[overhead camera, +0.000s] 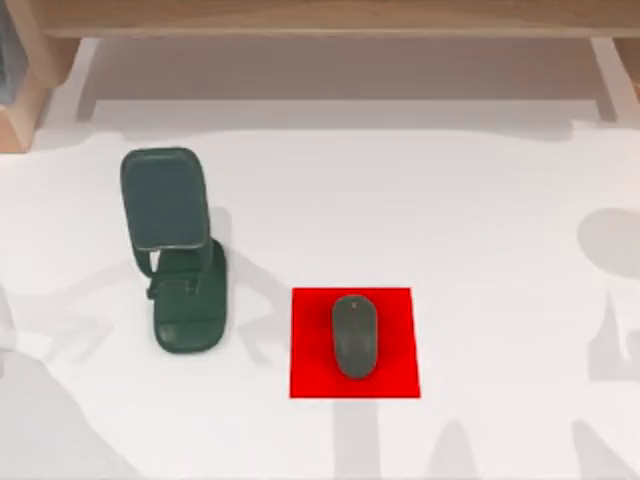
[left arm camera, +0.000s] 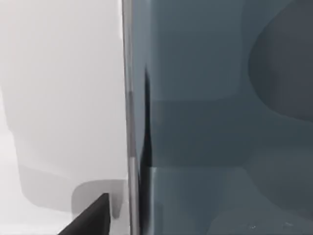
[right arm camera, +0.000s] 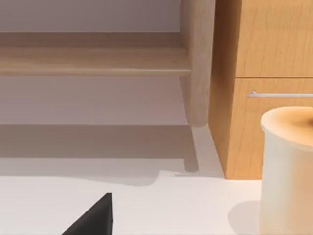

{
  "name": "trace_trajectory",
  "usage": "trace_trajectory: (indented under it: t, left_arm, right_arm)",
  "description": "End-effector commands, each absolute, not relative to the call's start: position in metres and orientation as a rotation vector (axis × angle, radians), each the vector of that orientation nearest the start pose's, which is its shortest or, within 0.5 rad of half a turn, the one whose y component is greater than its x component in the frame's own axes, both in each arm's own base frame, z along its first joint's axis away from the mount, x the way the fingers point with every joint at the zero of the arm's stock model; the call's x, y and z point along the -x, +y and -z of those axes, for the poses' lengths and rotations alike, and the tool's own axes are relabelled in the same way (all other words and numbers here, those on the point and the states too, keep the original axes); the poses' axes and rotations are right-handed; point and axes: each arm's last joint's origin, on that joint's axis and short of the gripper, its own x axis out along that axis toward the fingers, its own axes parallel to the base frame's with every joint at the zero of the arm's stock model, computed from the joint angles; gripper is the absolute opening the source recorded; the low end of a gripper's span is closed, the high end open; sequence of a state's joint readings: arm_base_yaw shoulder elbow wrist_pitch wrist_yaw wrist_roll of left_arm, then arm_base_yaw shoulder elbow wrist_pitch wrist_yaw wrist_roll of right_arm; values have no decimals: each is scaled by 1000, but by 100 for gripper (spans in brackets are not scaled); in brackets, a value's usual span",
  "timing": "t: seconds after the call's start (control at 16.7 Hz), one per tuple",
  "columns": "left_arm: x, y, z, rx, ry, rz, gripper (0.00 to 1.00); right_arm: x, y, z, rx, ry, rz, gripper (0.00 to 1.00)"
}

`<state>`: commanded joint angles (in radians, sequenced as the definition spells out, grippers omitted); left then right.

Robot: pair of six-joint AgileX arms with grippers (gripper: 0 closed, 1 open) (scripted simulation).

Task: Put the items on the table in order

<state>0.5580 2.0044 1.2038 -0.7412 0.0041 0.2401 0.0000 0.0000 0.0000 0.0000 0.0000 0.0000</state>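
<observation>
The mouse, small, oval and dark grey-green, lies flat on the red square, just past the square's middle toward 12 o'clock, with its long axis running 12 to 6; it sits at about 5 o'clock from the middle of the white table in the top view. From the mouse, at about 10 o'clock and well apart, the phone, a grey-blue rectangle with rounded corners, rests propped on the dark green stand, whose rounded foot reaches from under the phone toward 6 o'clock. The red square and the stand's foot are near each other but do not touch. Along the table's 12 o'clock edge runs the wooden shelf. Through my left wrist camera, a dark corner of the left gripper juts in against white table, close beside a tall grey-blue slab with a thin pale edge; I cannot tell whether that pincer is apart or together. Through my right wrist camera, a like dark corner of the right gripper hangs over the tabletop, facing the shelf, a wooden cabinet with a metal handle and a pale cylinder; that pincer's state I cannot tell either.
</observation>
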Motion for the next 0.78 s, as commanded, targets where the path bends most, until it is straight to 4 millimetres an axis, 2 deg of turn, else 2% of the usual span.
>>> trace_trajectory:
  t: [0.78]
  left_arm:
    - [-298,189,-106,247,1528,-261,2]
  right_arm:
    - [-106,-1,-160,0,0,0,100]
